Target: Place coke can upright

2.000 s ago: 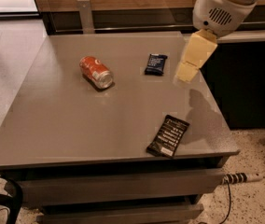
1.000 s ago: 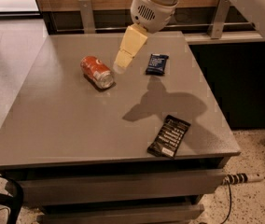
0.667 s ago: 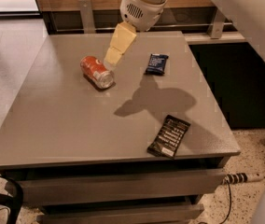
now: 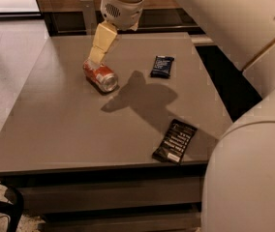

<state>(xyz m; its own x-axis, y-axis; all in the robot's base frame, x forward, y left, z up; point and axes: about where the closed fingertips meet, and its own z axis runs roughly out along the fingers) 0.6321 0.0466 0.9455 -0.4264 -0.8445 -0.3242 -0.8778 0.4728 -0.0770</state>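
Observation:
The coke can [image 4: 100,76], red-orange with a silver end, lies on its side on the grey table [image 4: 69,124], left of centre, its silver end facing the front right. My gripper [image 4: 98,53] hangs from the arm at the top. Its cream fingers point down and left, with the tips still well above the can. They do not touch the can.
A small dark blue snack packet [image 4: 162,66] lies right of the can. A flat black packet [image 4: 175,141] lies near the table's front right edge. My arm's white body [image 4: 253,129] fills the right side. A dark counter runs behind the table.
My gripper has swept from the table's right side leftward and slightly down, to well above the can. The can and the packets have not moved.

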